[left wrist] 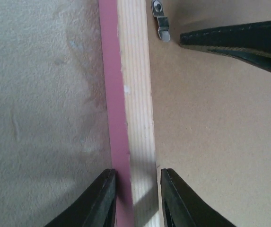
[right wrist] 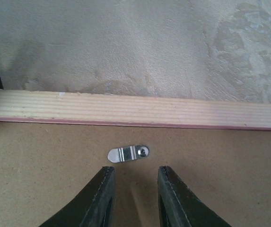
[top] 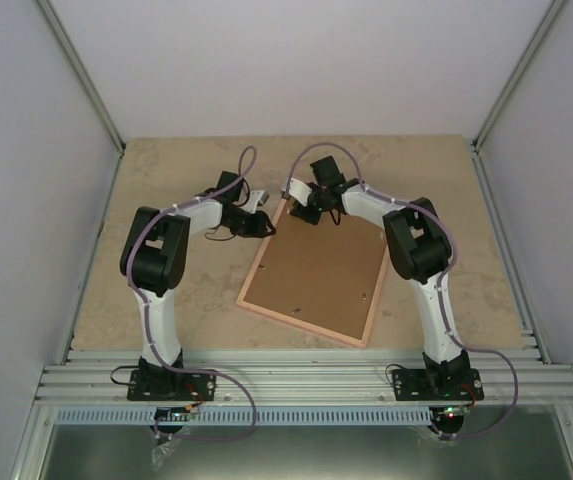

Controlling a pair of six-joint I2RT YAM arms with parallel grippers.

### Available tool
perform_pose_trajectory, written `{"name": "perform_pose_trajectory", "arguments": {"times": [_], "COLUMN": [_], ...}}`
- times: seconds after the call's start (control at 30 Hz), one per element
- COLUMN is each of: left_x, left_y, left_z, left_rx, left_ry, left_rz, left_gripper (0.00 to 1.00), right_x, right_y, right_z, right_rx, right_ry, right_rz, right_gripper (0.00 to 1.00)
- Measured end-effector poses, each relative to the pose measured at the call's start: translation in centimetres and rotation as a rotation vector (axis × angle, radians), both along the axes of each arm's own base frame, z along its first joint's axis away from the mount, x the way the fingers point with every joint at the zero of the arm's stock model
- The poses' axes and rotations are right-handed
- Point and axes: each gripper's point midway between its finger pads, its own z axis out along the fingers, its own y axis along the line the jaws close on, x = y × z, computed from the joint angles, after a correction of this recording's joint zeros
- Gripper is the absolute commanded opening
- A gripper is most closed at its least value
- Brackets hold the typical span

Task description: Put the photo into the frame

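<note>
The frame (top: 304,326) lies face down on the table, its pink edge and pale wood rail (left wrist: 137,104) showing around a brown backing board (top: 316,268). My left gripper (top: 264,226) is open partway along the frame's left side, and its jaws (left wrist: 137,177) straddle the left rail. My right gripper (top: 307,212) is open and empty, low over the backing board by the left rail. A small metal turn clip (right wrist: 128,153) lies just ahead of its fingertips (right wrist: 104,177). The photo is not in view.
The right gripper's dark finger (left wrist: 239,40) reaches into the left wrist view beside the same clip (left wrist: 162,21). The beige table (top: 166,170) is walled by grey panels on the left, the right and the back. An aluminium rail (top: 306,375) runs along the near edge.
</note>
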Motion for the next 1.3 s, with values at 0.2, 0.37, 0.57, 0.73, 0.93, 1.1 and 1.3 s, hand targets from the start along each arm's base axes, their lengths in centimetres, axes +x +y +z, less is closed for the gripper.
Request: {"name": "perform_pose_trajectory", "arguments": {"times": [0.2, 0.37, 0.57, 0.73, 0.93, 1.1, 1.3], "left_x": [0.3, 0.3, 0.2, 0.2, 0.1, 0.4, 0.5], "left_y": [-0.2, -0.3, -0.3, -0.3, -0.3, -0.4, -0.5], "left_z": [0.0, 0.0, -0.1, -0.1, -0.1, -0.1, -0.1], "left_rx": [-0.011, -0.010, -0.013, -0.011, 0.000, 0.000, -0.003], "left_ry": [0.001, -0.002, -0.012, -0.019, -0.026, -0.041, -0.054], "left_rz": [0.008, 0.009, 0.009, 0.008, 0.006, 0.007, 0.010], "left_gripper": [0.10, 0.02, 0.00, 0.00, 0.00, 0.00, 0.00], "right_x": [0.3, 0.7, 0.8, 0.9, 1.1, 1.7, 2.1], "right_y": [0.5, 0.8, 1.0, 1.3, 1.6, 1.5, 1.3], "right_z": [-0.1, -0.1, -0.2, -0.4, -0.4, -0.5, -0.4], "right_rx": [-0.001, 0.004, 0.007, 0.016, 0.025, 0.036, 0.087], "right_ry": [0.010, 0.009, 0.020, 0.037, 0.043, 0.056, 0.062], "right_rz": [0.019, 0.019, -0.004, -0.029, -0.062, -0.133, -0.211], "right_gripper": [0.27, 0.24, 0.19, 0.15, 0.04, 0.01, 0.01]}}
